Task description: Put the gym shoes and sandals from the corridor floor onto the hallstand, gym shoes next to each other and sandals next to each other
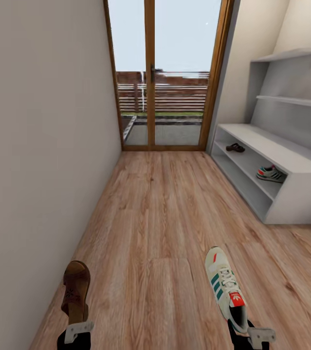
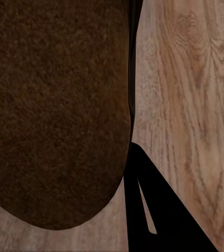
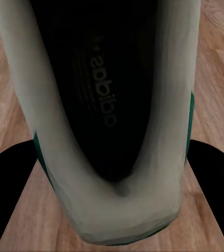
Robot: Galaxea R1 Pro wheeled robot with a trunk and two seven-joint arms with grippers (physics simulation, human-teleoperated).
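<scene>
Sandal in left end effector, gym shoe in right.

Head view looks forward and down the corridor floor from above both arms, toward the glass door, hallstand on the right side. Left wrist view sits very close behind the sandal in the left gripper, facing the planks. Right wrist view, equally close, looks into the gym shoe in the right gripper; all three share floor.
</scene>
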